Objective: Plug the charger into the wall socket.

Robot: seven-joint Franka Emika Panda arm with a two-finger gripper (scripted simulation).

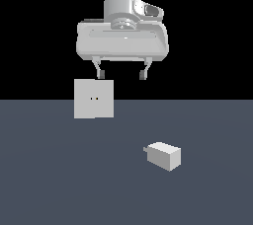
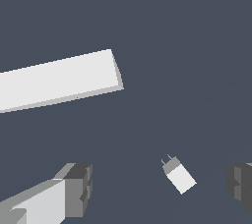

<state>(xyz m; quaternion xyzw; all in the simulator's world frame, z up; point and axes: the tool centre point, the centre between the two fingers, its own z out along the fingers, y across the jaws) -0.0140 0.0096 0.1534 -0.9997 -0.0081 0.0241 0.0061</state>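
Note:
The charger (image 1: 165,155) is a small white block lying on the dark floor, its short prongs pointing toward the exterior view's left. It also shows in the wrist view (image 2: 179,175), between the two fingers and far below them. The wall socket (image 1: 94,98) is a flat upright white square plate with two small dark holes, standing at the exterior view's left. In the wrist view the socket (image 2: 59,79) shows as a long white slab seen from above. My gripper (image 1: 122,74) hangs high above the floor, open and empty, fingers wide apart.
A flat dark grey floor (image 1: 59,179) carries both things. Behind it is plain black background. Nothing else shows.

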